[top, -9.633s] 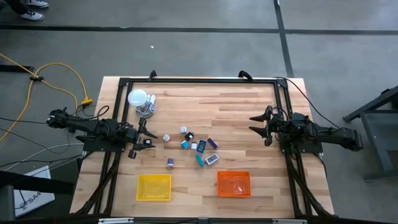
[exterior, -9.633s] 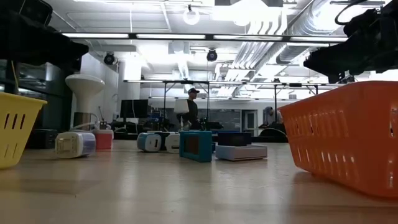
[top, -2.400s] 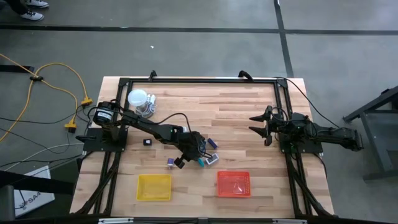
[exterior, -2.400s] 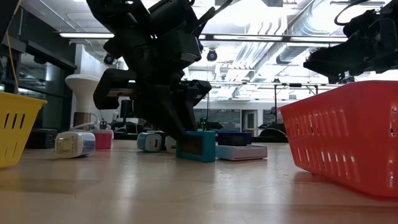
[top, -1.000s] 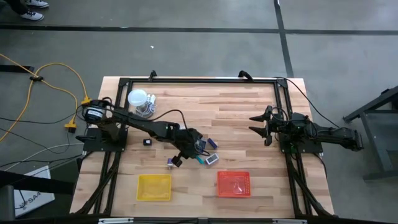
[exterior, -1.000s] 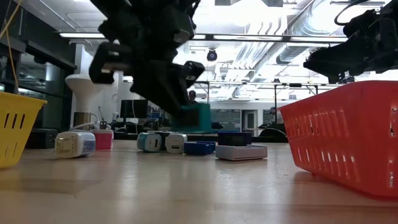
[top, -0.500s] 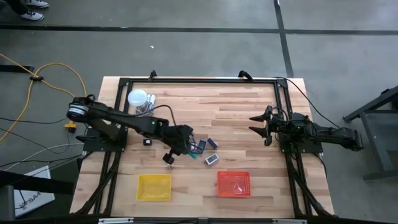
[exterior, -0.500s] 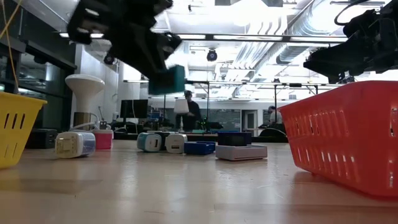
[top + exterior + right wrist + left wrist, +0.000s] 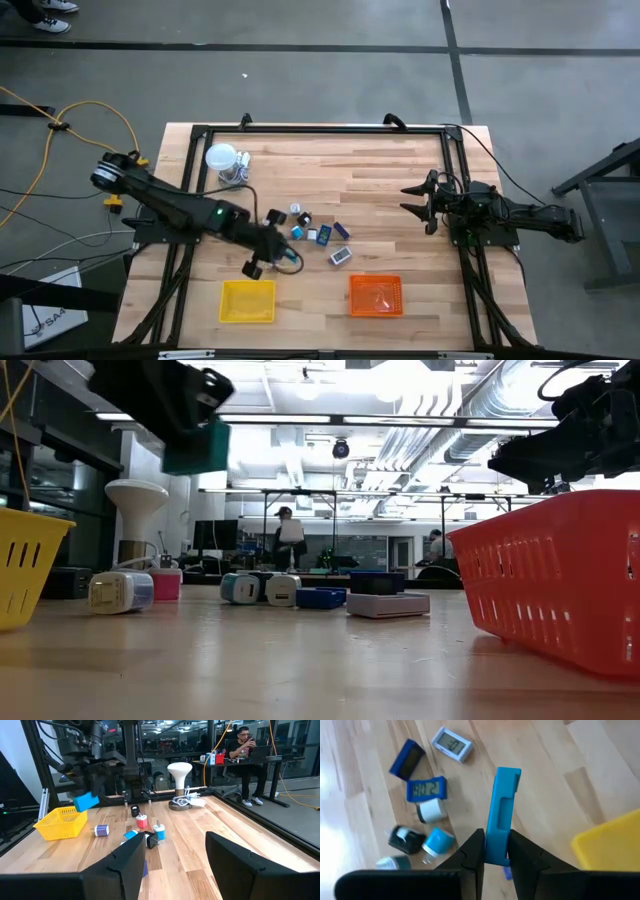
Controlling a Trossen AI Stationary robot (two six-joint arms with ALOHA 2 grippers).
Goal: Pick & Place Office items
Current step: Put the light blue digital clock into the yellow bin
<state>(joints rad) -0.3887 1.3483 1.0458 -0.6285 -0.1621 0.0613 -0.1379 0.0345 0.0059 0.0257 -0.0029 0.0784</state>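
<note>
My left gripper [image 9: 284, 258] hangs above the table between the scattered office items and the yellow tray [image 9: 247, 301], shut on a flat teal-blue block [image 9: 502, 810]. The low view shows that block [image 9: 197, 448] high above the tabletop. The other office items [image 9: 315, 232] lie flat on the wood at mid-table: a white clock [image 9: 451, 743], two blue blocks [image 9: 426, 789], small chargers [image 9: 439, 841] and a black piece [image 9: 402, 840]. My right gripper [image 9: 412, 200] waits open at the right side, with nothing between its fingers [image 9: 240, 860]. My left gripper pinches the teal-blue block's near end [image 9: 497, 842] between its two fingers [image 9: 475, 854], one on each broad face. The fingers lie along the block and come from above, slanting down. The block sticks out past the fingertips, lifted clear of the table.
An orange mesh tray [image 9: 375, 295] stands near the front edge, right of the yellow one. A white bulb-shaped lamp on a round base [image 9: 222, 160] sits at the far left. A black frame [image 9: 320, 128] runs along the table's edges. A person sits beyond the table [image 9: 245, 750].
My left gripper, still shut on the teal-blue block, has risen and gone toward the table's left and near edges, away from the cluster and toward the yellow tray. The block stays clear of the table.
</note>
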